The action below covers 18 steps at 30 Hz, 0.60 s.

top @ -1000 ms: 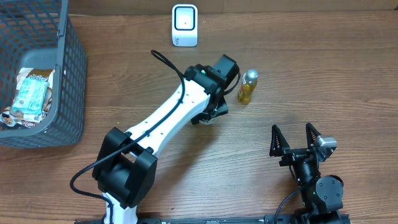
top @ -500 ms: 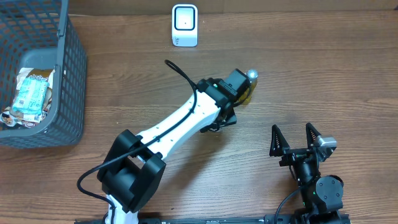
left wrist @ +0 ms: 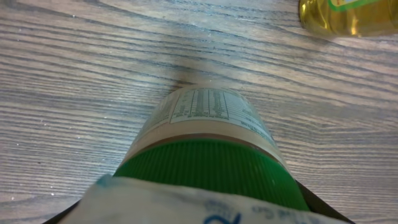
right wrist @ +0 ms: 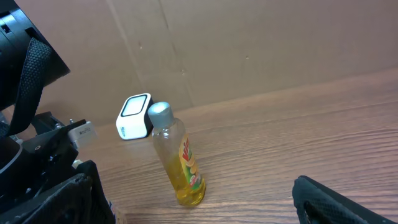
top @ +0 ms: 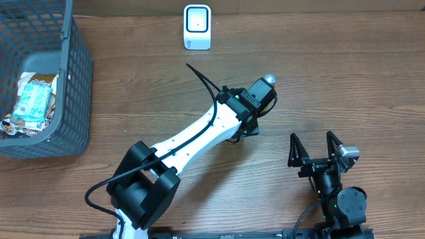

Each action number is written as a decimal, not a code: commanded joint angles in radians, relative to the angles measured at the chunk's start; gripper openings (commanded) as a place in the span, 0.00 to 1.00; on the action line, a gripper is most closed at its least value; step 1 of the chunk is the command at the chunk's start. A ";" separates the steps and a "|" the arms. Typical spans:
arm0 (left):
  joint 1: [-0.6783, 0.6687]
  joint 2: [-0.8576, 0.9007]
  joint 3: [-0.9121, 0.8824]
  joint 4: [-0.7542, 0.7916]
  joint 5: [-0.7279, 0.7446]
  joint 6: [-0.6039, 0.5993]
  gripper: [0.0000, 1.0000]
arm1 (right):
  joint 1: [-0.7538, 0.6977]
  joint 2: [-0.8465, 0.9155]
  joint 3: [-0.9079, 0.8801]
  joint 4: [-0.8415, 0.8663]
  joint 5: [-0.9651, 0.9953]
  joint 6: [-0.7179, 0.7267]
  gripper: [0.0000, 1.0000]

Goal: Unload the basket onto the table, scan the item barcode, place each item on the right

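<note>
Left hand (top: 247,126) grasping green-lidded tan-label jar (left wrist: 205,143) beside yellow silver-capped bottle (right wrist: 177,165); right hand (top: 317,147) released, empty.

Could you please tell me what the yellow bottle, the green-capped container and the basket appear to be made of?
Yellow bottle: probably clear glossy plastic, since the yellow liquid shows through; its silvery cap could be metal or plastic. Green-capped container: ribbed matte green cap, likely plastic, above a printed, paper-like label. Basket: dark grey open mesh, seemingly moulded plastic.
</note>
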 commanded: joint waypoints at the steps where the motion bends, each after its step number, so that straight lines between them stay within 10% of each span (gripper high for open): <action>1: -0.002 -0.013 -0.001 0.004 -0.023 0.026 0.09 | 0.005 -0.010 -0.011 0.005 -0.002 -0.004 1.00; 18: -0.003 -0.013 -0.001 0.004 -0.024 0.026 0.13 | 0.005 -0.010 -0.011 0.005 -0.002 -0.004 1.00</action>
